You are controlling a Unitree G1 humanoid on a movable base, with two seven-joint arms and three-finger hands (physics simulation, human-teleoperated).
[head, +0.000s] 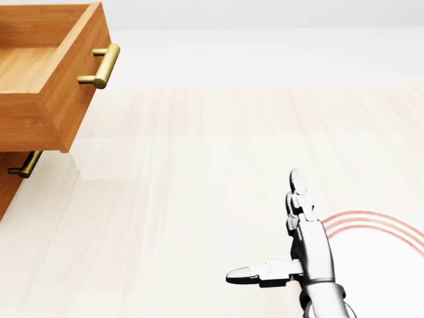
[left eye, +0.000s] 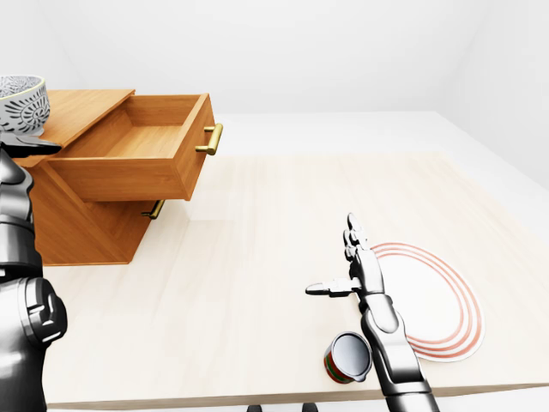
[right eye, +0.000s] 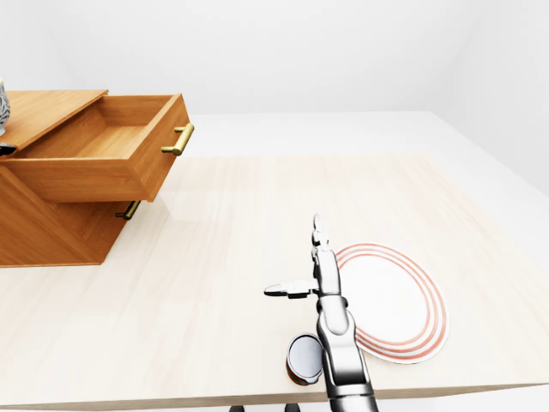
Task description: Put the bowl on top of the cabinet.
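Observation:
The patterned white-and-black bowl [left eye: 19, 101] shows at the top left of the left-eye view, cut by the frame edge, over the wooden cabinet's top [left eye: 86, 107]. My left hand [left eye: 27, 142] is right under the bowl's rim, with dark fingers pointing right; its arm rises along the left edge. Whether those fingers still grip the bowl is hidden. My right hand [left eye: 334, 257] hovers open and empty over the table, thumb out to the left, beside the plate.
The cabinet's upper drawer [left eye: 137, 150] is pulled out and empty, brass handle [left eye: 211, 138] toward the table's middle. A white plate with red rings [left eye: 433, 300] lies at lower right, a small upright can [left eye: 347, 356] near the table's [left eye: 257, 223] bottom edge.

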